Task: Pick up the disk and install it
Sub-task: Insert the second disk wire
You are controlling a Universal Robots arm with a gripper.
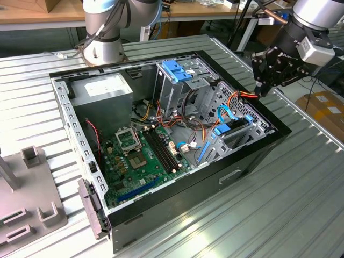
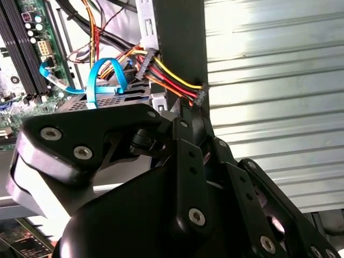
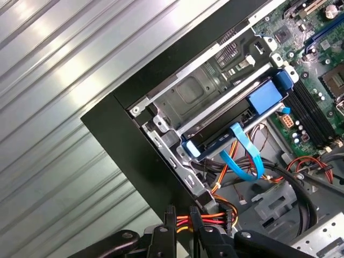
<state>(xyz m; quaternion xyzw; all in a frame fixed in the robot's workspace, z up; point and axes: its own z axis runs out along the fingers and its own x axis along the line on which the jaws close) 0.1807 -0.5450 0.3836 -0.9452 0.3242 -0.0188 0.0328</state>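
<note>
The black multi-link gripper (image 1: 262,88) is seen above the open black computer case's (image 1: 252,156) edge, at the exterior view's right. Its fingers (image 3: 194,226) are closed together on a bundle of red, yellow and black wires (image 3: 207,217) (near its connector). The grey-metal disk in its blue plastic bracket (image 3: 226,102) is seated inside the case's bay, which stands on the ribbed metal surface (image 1: 279,215).

surface: ribbed metal table (image 1: 301,204) | on it: open computer case (image 1: 236,166), grey fixture (image 1: 27,199), robot base (image 1: 102,51)
</note>
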